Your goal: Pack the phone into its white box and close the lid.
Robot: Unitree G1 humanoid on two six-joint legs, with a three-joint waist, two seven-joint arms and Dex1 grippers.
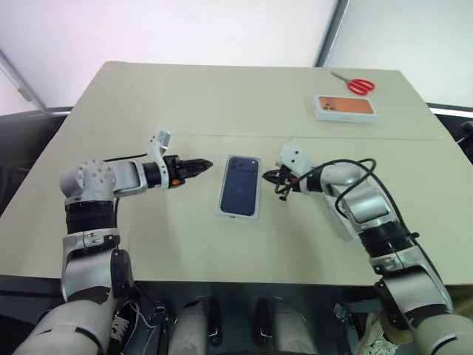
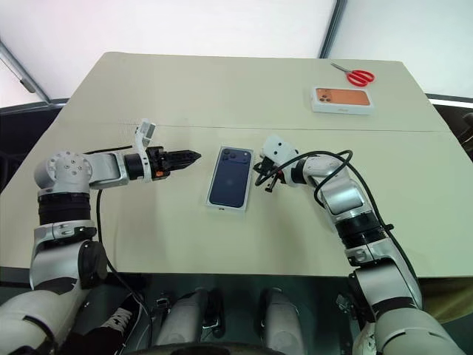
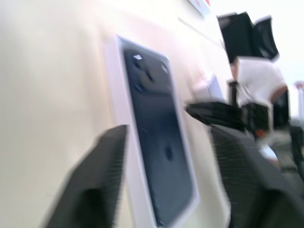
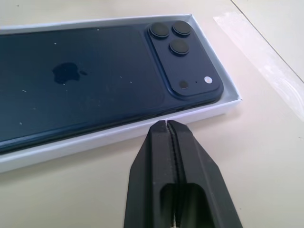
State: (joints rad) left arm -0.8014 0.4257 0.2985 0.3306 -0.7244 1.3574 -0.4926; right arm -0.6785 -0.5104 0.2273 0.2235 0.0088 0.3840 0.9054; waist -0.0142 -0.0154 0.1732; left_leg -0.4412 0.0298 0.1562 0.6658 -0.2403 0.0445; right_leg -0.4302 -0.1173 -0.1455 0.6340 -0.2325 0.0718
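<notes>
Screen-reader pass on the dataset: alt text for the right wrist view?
A dark navy phone lies camera side up inside a shallow white box on a beige table. The right gripper, fingers shut, points at the box's near wall.

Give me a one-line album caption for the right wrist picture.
Shut right gripper noses up to the white box, the dark blue phone already lying inside.

Left hand [image 1: 201, 167] fingers apart — right hand [image 4: 167, 124] pinched closed, both low.
</notes>
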